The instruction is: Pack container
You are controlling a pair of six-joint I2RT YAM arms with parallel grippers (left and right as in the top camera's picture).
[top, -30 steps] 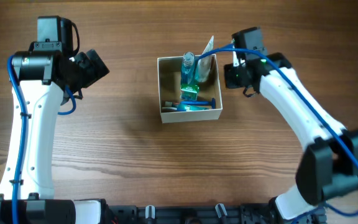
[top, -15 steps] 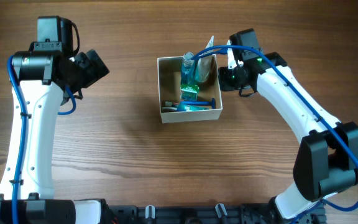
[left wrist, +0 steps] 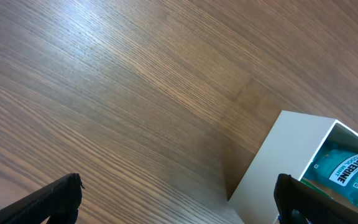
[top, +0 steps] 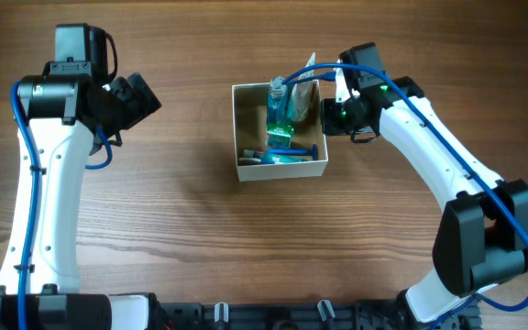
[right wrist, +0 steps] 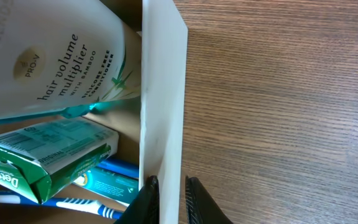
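The container (top: 282,170), a white-walled square box with a tan inside, sits at table centre. It holds a blue mouthwash bottle (top: 278,105), a green box (top: 280,137), a blue toothbrush (top: 287,153) and a white hair-product pouch (right wrist: 48,56). My right gripper (top: 326,112) is at the container's right wall. In the right wrist view it (right wrist: 171,193) is shut beside that wall (right wrist: 163,93), both fingers outside. My left gripper (top: 149,96) is open and empty, well left of the container; its wrist view (left wrist: 179,199) shows the container's corner (left wrist: 278,162).
Bare wooden tabletop (top: 172,229) surrounds the container. The mouthwash label (left wrist: 347,171) shows inside the box in the left wrist view. The arm bases stand along the front edge.
My right gripper has moved left to the container's right wall and now stands beside it. The pouch has not moved. The left arm has not moved.
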